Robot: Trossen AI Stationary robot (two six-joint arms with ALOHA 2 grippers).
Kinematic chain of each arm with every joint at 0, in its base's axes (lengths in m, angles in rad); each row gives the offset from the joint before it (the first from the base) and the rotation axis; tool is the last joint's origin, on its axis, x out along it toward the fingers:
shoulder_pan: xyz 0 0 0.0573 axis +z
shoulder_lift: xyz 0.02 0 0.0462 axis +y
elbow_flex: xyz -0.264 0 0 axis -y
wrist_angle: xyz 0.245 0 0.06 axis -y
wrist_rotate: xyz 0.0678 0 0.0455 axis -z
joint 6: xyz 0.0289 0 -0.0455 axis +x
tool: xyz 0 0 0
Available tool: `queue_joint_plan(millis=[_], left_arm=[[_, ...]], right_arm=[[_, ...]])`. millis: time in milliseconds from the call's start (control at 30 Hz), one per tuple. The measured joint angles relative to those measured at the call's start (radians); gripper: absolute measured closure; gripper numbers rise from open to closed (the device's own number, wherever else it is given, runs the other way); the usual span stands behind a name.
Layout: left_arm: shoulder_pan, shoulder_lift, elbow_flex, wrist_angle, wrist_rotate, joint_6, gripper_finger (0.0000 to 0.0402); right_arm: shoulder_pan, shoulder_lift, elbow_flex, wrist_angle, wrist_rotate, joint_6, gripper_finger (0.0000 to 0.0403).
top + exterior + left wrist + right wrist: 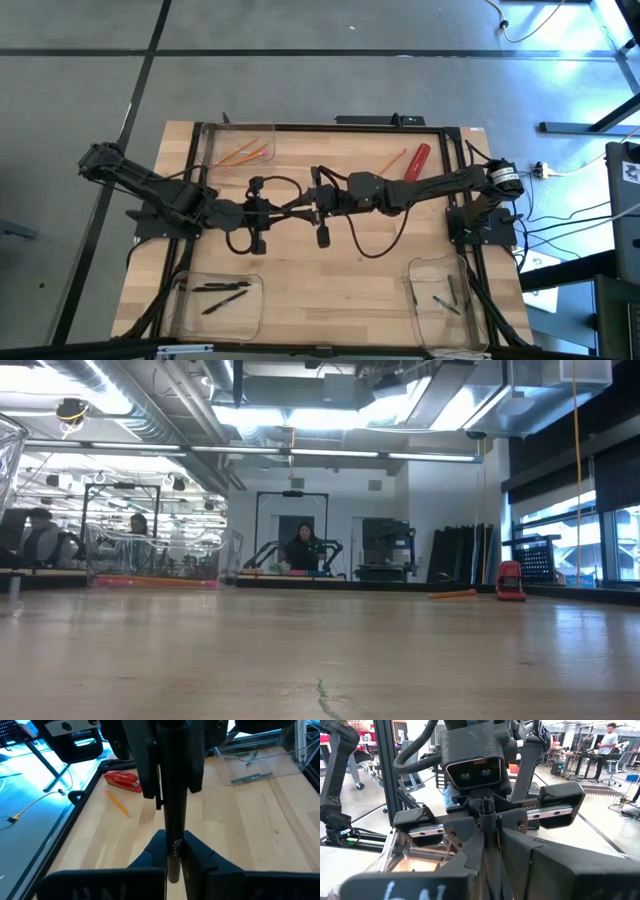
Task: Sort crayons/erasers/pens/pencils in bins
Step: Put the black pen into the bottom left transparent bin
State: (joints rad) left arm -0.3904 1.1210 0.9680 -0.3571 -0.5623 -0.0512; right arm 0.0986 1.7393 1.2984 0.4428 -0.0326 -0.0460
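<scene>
We read pale lettering on the black pen in the left wrist view, but it is too small to make out. The left gripper and the right gripper meet above the middle of the table, and both have their fingers clenched on that same pen, one at each end. Near the table's far edge a red stapler lies just beside a loose pencil. The far-left bin holds orange pencils, the near-left bin holds black pens, and the near-right bin holds thin sticks too. Cables loop beneath the grippers.
</scene>
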Motion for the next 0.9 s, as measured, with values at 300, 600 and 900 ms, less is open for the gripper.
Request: queue_joint_plan(millis=[300,600,900], left_arm=[[0.0,0.0,0.001,-0.047,0.0,-0.025,0.0386],[-0.022,-0.039,0.001,-0.212,0.008,-0.111,0.0387],[-0.106,-0.128,0.001,-0.545,0.21,-0.46,0.0387]], right_arm=[[0.0,0.002,-0.001,-0.012,0.003,0.011,0.0323],[-0.003,0.002,-0.001,-0.098,0.04,-0.009,0.0244],[-0.002,0.002,-0.001,-0.184,0.043,-0.008,0.0227]])
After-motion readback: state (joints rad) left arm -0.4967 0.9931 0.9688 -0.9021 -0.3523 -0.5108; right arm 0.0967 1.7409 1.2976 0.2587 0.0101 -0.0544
